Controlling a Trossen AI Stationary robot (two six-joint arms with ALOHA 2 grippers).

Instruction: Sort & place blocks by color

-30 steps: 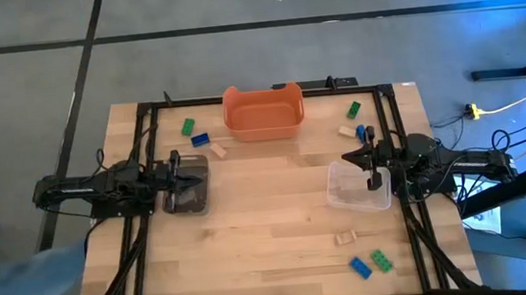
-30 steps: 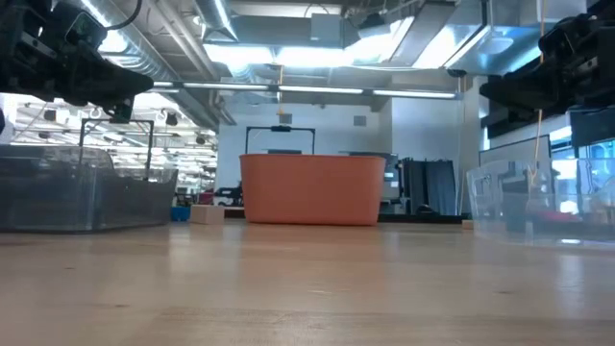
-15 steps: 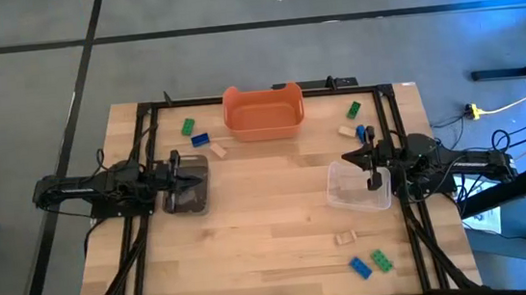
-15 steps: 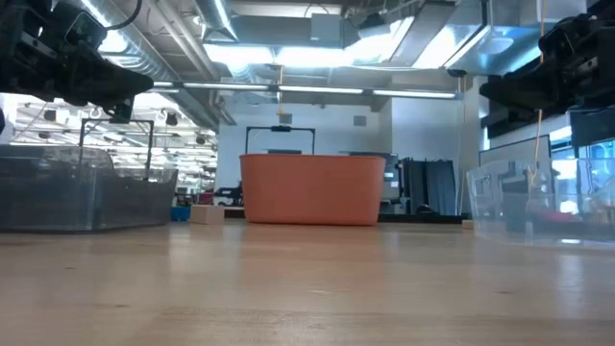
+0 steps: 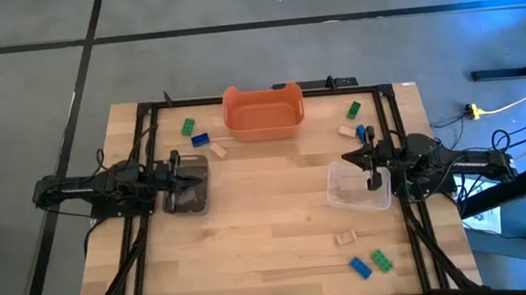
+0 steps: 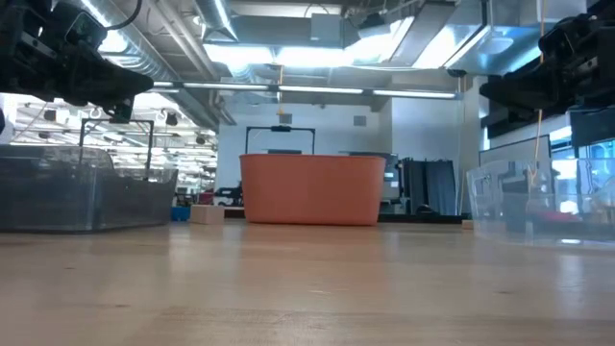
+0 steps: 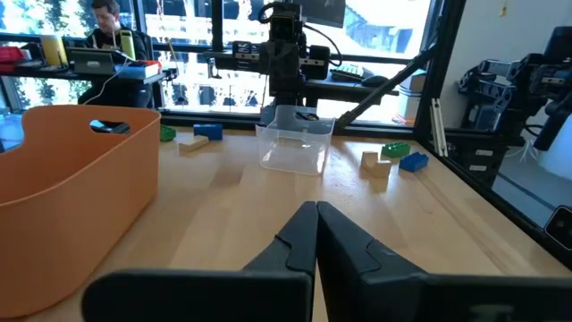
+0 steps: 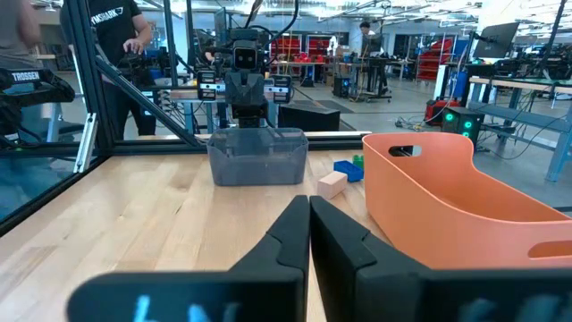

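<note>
Three groups of small blocks lie flat on the table. Far left: green (image 5: 187, 127), blue (image 5: 200, 140), tan (image 5: 217, 149). Far right: green (image 5: 354, 109), tan (image 5: 350, 113), blue (image 5: 362, 132). Near right: tan (image 5: 347, 238), blue (image 5: 360, 267), green (image 5: 381, 260). My left gripper (image 5: 195, 181) hovers over the dark container (image 5: 186, 187), its fingers shut (image 7: 315, 215). My right gripper (image 5: 348, 158) hovers at the clear container's (image 5: 358, 186) far edge, also shut (image 8: 308, 211). Neither touches anything.
An orange tub (image 5: 262, 111) stands at the middle of the table's far edge. A black frame (image 5: 143, 111) runs around the table's sides. Bare wood lies between the two containers and toward the near edge. People are in the room beyond (image 8: 125, 45).
</note>
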